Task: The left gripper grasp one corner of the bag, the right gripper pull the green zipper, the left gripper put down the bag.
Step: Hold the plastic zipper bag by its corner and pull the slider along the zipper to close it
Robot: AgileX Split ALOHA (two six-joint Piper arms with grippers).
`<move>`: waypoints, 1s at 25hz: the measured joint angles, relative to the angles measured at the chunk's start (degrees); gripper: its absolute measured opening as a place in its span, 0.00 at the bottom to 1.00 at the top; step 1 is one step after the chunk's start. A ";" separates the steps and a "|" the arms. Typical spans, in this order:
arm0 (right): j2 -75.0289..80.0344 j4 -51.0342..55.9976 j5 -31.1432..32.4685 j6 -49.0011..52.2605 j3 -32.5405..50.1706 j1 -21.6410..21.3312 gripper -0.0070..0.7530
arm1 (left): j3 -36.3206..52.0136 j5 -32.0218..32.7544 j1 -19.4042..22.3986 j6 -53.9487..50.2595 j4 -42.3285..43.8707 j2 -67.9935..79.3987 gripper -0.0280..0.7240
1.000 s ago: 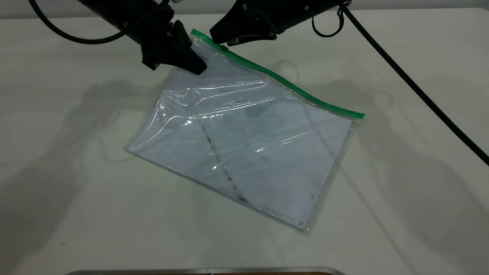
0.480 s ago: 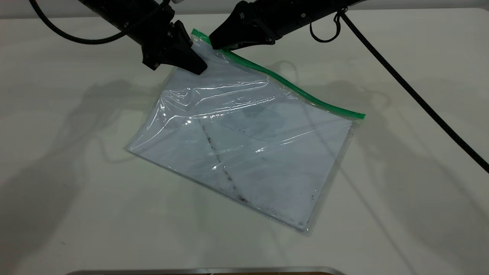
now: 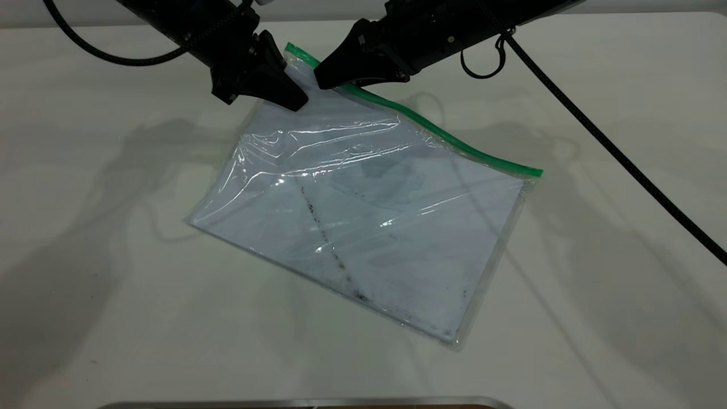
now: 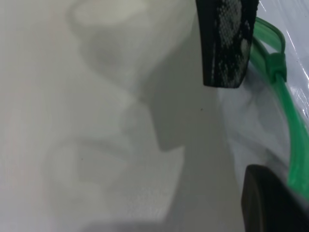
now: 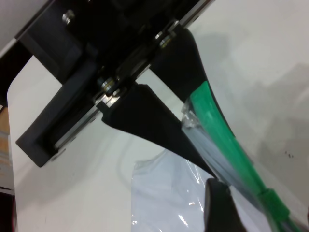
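The bag (image 3: 363, 210) is a clear pouch with a white sheet inside. It lies slanted on the white table with its far left corner lifted. My left gripper (image 3: 291, 97) is shut on that corner; the right wrist view shows its fingers (image 5: 159, 125) pinching the plastic beside the green zipper (image 5: 217, 125). The green zipper (image 3: 443, 135) runs along the bag's far edge. My right gripper (image 3: 322, 76) is open at the zipper close to the held corner. One of its fingers (image 5: 222, 208) is beside the slider tab (image 5: 273, 203). The tab also shows in the left wrist view (image 4: 276, 65).
The white table (image 3: 596, 295) surrounds the bag. The right arm's black cable (image 3: 625, 165) slopes across the table's right side. A metal strip (image 3: 306, 402) lies along the near edge.
My right gripper has come down and a little toward the bag, onto the zipper by the held corner. The left gripper and the bag have stayed put.
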 joint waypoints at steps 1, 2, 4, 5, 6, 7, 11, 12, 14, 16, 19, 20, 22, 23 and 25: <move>0.00 0.12 0.00 -0.04 0.00 0.00 0.60 | 0.00 0.00 0.00 0.00 0.00 0.00 0.12; 0.00 0.21 0.00 -0.04 0.00 0.00 0.57 | 0.00 0.00 0.00 0.00 0.00 0.00 0.12; 0.00 0.56 0.00 -0.11 0.00 0.00 0.52 | 0.00 0.00 0.00 0.00 0.00 0.00 0.12; 0.00 0.59 0.00 -0.13 0.00 0.00 0.50 | 0.00 0.00 0.00 0.00 0.00 0.00 0.12; 0.00 0.81 0.00 -0.18 0.00 0.00 0.47 | 0.00 0.00 0.00 0.11 0.00 0.00 0.12; 0.00 1.06 0.00 -0.18 0.00 0.00 0.45 | 0.00 0.00 0.00 0.17 0.00 0.00 0.12; 0.00 1.86 0.36 -0.18 0.00 0.00 0.29 | 0.00 0.00 0.00 0.17 0.00 0.00 0.12; 0.00 1.86 0.41 -0.18 0.00 0.00 0.24 | 0.00 0.05 0.00 0.17 0.00 0.00 0.12; 0.00 1.86 0.43 -0.25 0.00 0.00 0.13 | 0.00 0.24 0.00 0.06 0.00 0.00 0.12; 0.00 1.66 0.48 -0.53 0.00 0.00 0.06 | 0.00 0.38 0.00 0.05 -0.05 0.00 0.11; 0.00 1.52 0.81 -0.79 0.00 0.00 0.06 | 0.00 0.95 0.00 0.01 0.00 0.00 0.11; 0.00 1.47 0.91 -0.79 0.00 -0.06 0.06 | 0.00 1.15 0.00 -0.06 0.00 0.00 0.11; 0.00 1.45 1.17 -0.86 0.00 -0.24 0.06 | 0.00 1.38 0.00 -0.08 0.00 0.00 0.11; 0.00 1.45 1.36 -1.02 0.00 -0.42 0.06 | 0.00 1.57 0.13 -0.08 -0.23 0.00 0.11; 0.00 1.58 2.10 -1.24 -0.05 -0.81 0.06 | 0.00 2.59 0.63 -0.08 -1.39 0.00 0.11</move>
